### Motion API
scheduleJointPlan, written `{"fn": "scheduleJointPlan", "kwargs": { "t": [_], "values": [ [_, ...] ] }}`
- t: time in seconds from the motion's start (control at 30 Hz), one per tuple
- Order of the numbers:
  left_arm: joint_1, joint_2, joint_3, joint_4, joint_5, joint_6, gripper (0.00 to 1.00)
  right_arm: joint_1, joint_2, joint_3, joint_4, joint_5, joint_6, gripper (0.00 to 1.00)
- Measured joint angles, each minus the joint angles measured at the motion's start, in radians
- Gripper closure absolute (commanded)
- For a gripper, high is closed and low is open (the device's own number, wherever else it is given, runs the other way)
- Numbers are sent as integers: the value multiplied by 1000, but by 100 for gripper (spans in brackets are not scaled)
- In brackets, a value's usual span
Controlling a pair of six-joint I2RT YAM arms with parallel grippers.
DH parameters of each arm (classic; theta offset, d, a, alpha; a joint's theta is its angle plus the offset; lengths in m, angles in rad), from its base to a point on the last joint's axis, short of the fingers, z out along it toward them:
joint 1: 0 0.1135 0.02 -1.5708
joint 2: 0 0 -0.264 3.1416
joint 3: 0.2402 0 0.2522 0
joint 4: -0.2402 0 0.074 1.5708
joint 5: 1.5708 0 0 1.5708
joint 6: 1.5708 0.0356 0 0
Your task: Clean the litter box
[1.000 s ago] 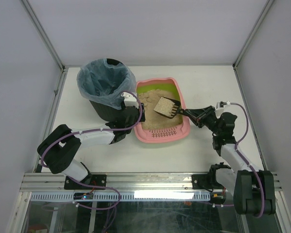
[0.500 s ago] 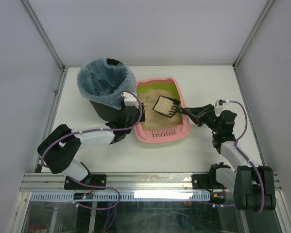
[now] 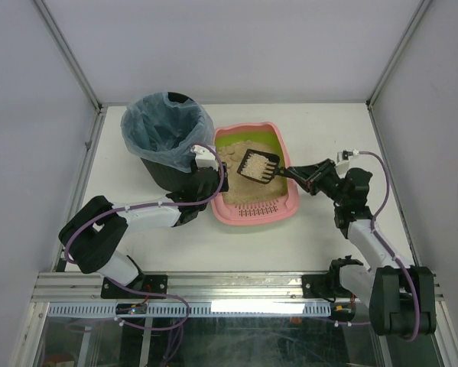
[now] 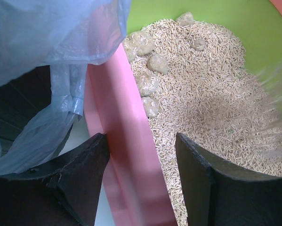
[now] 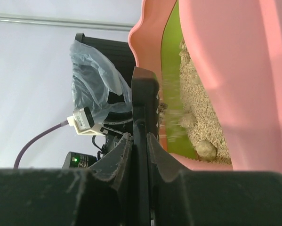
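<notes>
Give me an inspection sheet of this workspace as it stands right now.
Surface: white table.
Job's things: pink litter box holds tan litter with several clumps; black scoop above it, carrying some litter; black bin with blue bag beside the box's left wall.
Clutter: nothing seen.
Grippers: left gripper open, fingers astride the box's left wall; right gripper shut on the scoop's handle.
Cables: purple cables run along both arms.
Surroundings: white enclosure walls; metal rail at the near edge.
</notes>
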Motion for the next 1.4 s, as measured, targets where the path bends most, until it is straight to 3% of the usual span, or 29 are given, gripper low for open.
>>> {"fn": "scheduleJointPlan", "kwargs": {
  "t": [1.17,1.4],
  "values": [
    [0,2,3,-2,-4,0,40,74,14,104,-233,115,-160,100],
    [-1,2,3,-2,-4,0,40,153,72,348,-531,242,-393,100]
  ]
}}
